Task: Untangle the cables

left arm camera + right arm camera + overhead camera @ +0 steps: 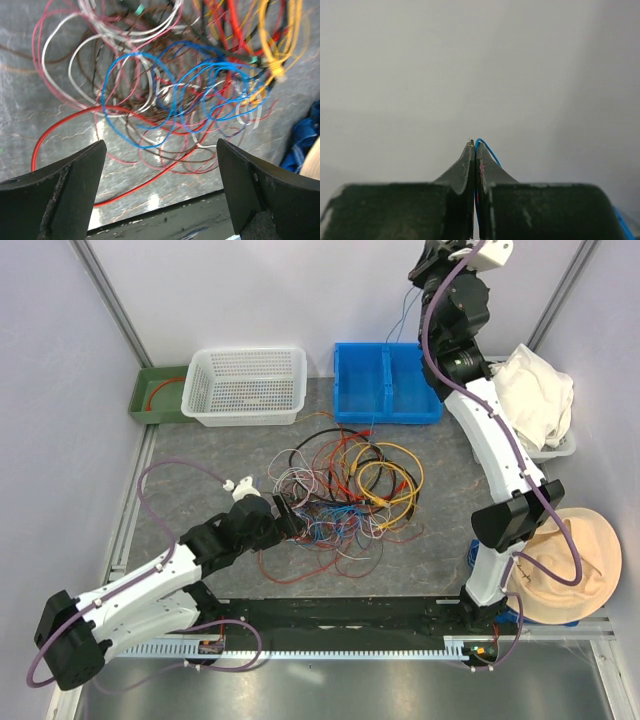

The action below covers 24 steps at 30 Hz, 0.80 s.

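Grey tabletop (200,445), jumbled cables (345,495); blue strand (488,148) upward, pinched in right claw (475,145); left claw (161,145) spread.

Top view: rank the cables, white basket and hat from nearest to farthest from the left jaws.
1. Cables: mid-table, directly in front.
2. White basket: far edge, left of centre.
3. Hat: near right edge.

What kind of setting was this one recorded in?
Probably a lab robot cell, not a home: plain panel walls on metal framing, a grey tabletop with plastic sorting bins, and a heap of loose cables.
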### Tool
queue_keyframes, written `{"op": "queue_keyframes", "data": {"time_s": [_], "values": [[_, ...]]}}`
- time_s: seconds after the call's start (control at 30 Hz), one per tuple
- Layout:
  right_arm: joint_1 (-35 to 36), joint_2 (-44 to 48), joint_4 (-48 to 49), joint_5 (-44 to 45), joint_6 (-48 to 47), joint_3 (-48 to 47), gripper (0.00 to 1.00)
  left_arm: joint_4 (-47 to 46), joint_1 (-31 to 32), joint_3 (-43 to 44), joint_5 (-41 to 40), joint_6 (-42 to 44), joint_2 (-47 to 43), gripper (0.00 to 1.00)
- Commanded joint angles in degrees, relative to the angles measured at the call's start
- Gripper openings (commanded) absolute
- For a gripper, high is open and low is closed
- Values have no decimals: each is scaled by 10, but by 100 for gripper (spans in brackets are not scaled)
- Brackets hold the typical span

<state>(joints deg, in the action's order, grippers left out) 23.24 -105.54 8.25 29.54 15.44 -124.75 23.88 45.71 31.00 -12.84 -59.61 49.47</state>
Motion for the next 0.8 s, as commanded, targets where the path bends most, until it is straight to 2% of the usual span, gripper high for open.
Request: {"op": "queue_keyframes", "data": {"time_s": [0.0,0.13,0.3,0.47,0.77], "values": [[-29,-8,132,25,-14,-22,0,-20,-2,-20,20,-28,12,97],[-50,-6,190,11,19,-21,0,-31,-2,-28,7,-16,23,96],[-52,-5,195,-22,27,-58,0,-50,-2,-28,-2,7,29,95],[-52,27,205,-33,15,-35,0,-70,-2,-48,11,-3,31,95],[-66,10,201,-9,4,-24,0,-84,-1,-69,33,-23,24,92]]}}
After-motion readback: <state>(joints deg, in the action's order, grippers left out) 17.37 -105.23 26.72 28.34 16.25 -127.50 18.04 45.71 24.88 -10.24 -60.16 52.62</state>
